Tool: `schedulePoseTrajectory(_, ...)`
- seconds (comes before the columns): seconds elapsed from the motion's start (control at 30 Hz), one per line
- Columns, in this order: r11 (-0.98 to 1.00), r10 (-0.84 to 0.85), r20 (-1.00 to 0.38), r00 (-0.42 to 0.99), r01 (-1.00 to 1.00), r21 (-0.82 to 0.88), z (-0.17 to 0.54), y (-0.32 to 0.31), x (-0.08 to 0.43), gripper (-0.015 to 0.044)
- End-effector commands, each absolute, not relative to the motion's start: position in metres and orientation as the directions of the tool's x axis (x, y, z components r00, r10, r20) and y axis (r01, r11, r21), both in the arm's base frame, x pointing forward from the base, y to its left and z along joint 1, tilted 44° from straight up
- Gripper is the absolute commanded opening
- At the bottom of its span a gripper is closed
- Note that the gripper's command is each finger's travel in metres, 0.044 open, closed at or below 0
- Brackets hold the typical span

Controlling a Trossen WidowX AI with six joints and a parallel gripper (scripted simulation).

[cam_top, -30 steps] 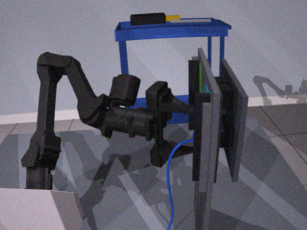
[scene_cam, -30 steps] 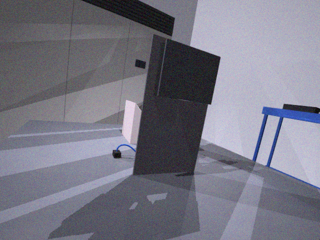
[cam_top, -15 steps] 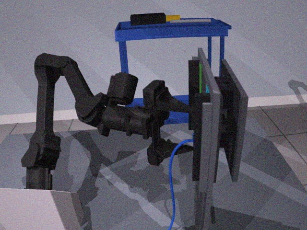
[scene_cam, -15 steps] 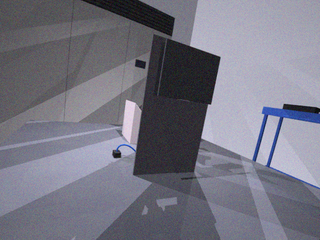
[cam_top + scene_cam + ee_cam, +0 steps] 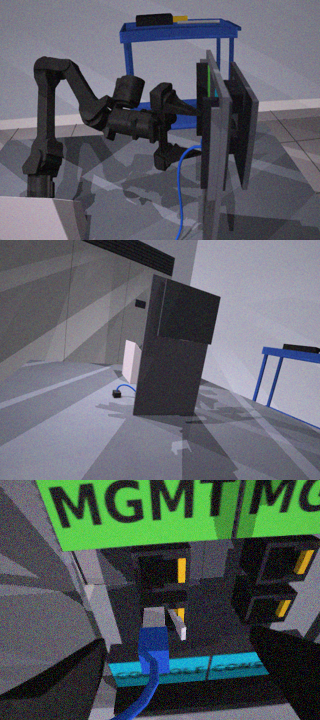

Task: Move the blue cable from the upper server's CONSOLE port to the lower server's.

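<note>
End effector (image 5: 199,134) (image 5: 178,638) had its fingers wide apart, nothing clamped between them, tips reaching in at the rack (image 5: 225,113) (image 5: 170,374). Wrist view: one finger stood at either side of the blue plug (image 5: 154,650), open space between finger and plug on both sides, more on the right of the picture. Plug sat at the lower of two stacked ports, its pale tab (image 5: 179,624) angled out beside it; whether fully seated, could not tell. Blue cable (image 5: 178,178) (image 5: 125,385) (image 5: 142,702) bent down from the plug, passing close by the lower finger in the top view. Green MGMT label (image 5: 150,510) lay above the ports, cyan CONSOLE label (image 5: 190,669) below, partly behind the plug. More ports stood to the picture's right. Rack hid the arm in the exterior view. Blue cart (image 5: 178,33) (image 5: 289,353) stood near the wall, carrying a black box (image 5: 154,20) (image 5: 301,348).
</note>
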State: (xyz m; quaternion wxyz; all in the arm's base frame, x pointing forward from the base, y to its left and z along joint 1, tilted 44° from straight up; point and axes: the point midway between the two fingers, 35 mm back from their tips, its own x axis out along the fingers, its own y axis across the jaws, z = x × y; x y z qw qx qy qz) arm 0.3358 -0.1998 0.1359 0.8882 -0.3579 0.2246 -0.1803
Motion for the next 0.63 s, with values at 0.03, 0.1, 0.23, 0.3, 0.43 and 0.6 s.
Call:
schedulePoseTrajectory(0.03,0.679,-0.485,-0.269,0.832,0.164,-0.715,0.139,-0.197,0.337,0.044)
schedulePoseTrajectory(0.1,0.679,-0.485,-0.269,0.832,0.164,-0.715,0.139,-0.196,0.337,0.044)
schedulePoseTrajectory(0.23,0.68,-0.485,-0.269,0.832,0.164,-0.715,0.141,-0.193,0.338,0.044)
schedulePoseTrajectory(0.3,0.68,-0.485,-0.269,0.832,0.164,-0.715,0.142,-0.192,0.338,0.044)
schedulePoseTrajectory(0.43,0.68,-0.485,-0.269,0.832,0.164,-0.715,0.144,-0.19,0.339,0.044)
schedulePoseTrajectory(0.6,0.68,-0.485,-0.269,0.832,0.164,-0.715,0.146,-0.186,0.34,0.044)
